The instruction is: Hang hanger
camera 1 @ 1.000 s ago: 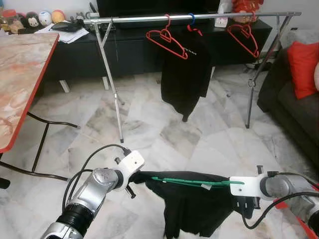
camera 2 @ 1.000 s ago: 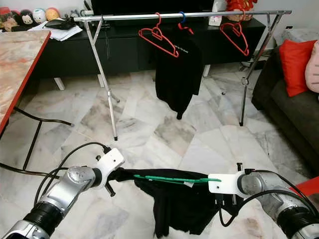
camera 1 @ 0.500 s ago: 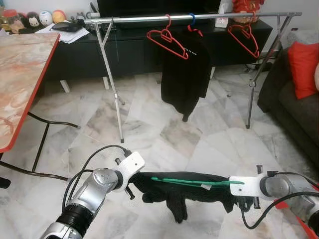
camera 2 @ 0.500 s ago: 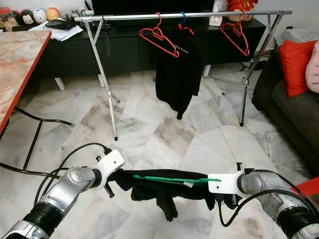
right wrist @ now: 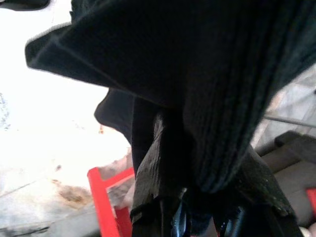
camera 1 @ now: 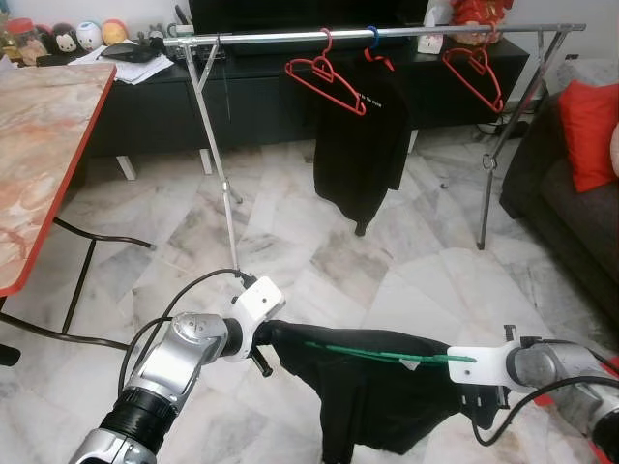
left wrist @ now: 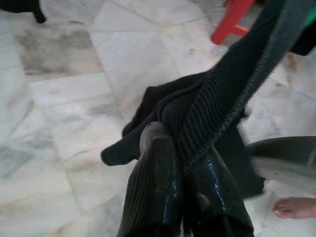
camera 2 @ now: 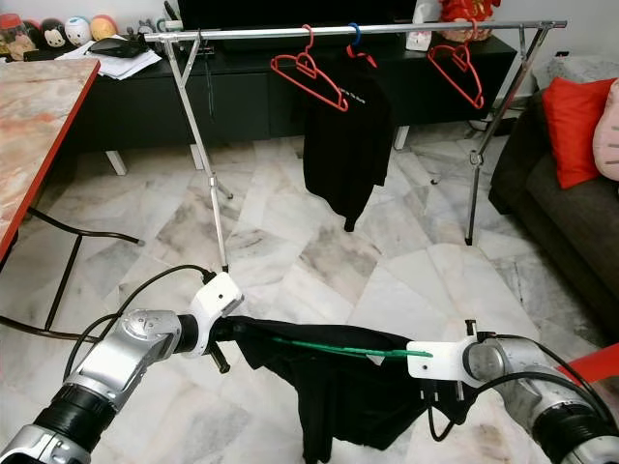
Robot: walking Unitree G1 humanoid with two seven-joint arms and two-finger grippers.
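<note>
Above marble floor (camera 1: 319,242), both end effectors, left (left wrist: 185,170) and right (right wrist: 197,197), clamped on black garment (camera 1: 377,396).

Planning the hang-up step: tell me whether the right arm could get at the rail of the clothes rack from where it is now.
Probably not yet. The right gripper is shut on the black garment well above the floor, while the rail stands well ahead across open marble. Nothing blocks the way, but the robot would likely have to walk closer first.

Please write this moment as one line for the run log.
left gripper: shut on black garment | right gripper: shut on black garment | green hanger: inside it | rail: ahead
</note>
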